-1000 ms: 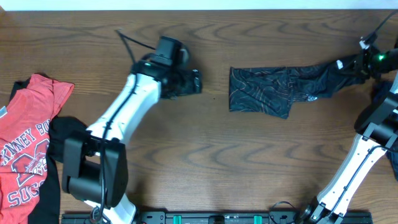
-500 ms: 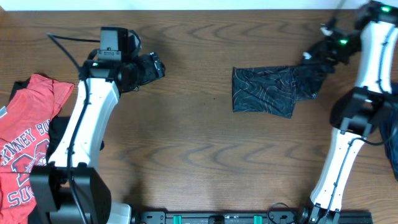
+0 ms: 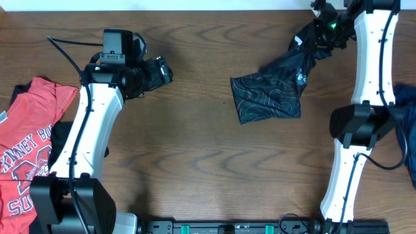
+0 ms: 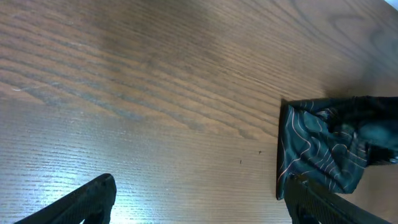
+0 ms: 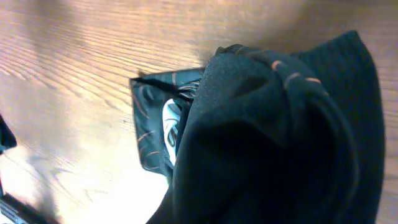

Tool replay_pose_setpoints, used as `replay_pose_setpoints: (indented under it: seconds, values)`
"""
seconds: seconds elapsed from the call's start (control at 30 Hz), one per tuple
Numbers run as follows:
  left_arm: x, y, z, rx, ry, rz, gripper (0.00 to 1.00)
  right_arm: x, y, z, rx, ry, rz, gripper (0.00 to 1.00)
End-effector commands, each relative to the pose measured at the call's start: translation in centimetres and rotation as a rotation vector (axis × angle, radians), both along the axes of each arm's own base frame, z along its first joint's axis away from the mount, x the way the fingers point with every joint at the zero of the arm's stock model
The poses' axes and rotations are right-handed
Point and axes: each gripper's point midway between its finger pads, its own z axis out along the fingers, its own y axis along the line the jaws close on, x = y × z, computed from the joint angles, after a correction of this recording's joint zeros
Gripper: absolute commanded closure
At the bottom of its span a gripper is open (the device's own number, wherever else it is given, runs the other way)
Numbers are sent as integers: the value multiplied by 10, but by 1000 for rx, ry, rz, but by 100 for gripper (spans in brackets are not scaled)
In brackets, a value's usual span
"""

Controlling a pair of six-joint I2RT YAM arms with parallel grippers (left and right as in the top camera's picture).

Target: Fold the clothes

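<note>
The right gripper is clenching the black, orange-lined fabric jersey near the brown wooden table's far right corner; the left gripper is hanging released.

Likely a robotics lab: wood-grain table with two mounted robot arms.

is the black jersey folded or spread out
Neither: the black jersey is bunched, half lifted. The right gripper holds one end up; the other lies on the table.

Right end effector mostly behind black jersey; red T-shirt partly off-frame.
</note>
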Motion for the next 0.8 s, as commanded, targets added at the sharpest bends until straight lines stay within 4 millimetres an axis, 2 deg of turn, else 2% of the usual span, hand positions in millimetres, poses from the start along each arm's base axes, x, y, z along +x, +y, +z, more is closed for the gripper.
replay_pose_setpoints:
  seconds: [0.0, 0.3, 0.77]
  values:
    - [3, 0, 10, -4, -28, -15, 11, -2, 9, 14, -18, -24, -11, 99]
    - [3, 0, 10, -4, -29, -15, 8, -5, 26, 10, -69, -36, 74, 99]
    - [3, 0, 10, -1, -29, -12, 7, -6, 28, 8, -147, -146, 352, 99]
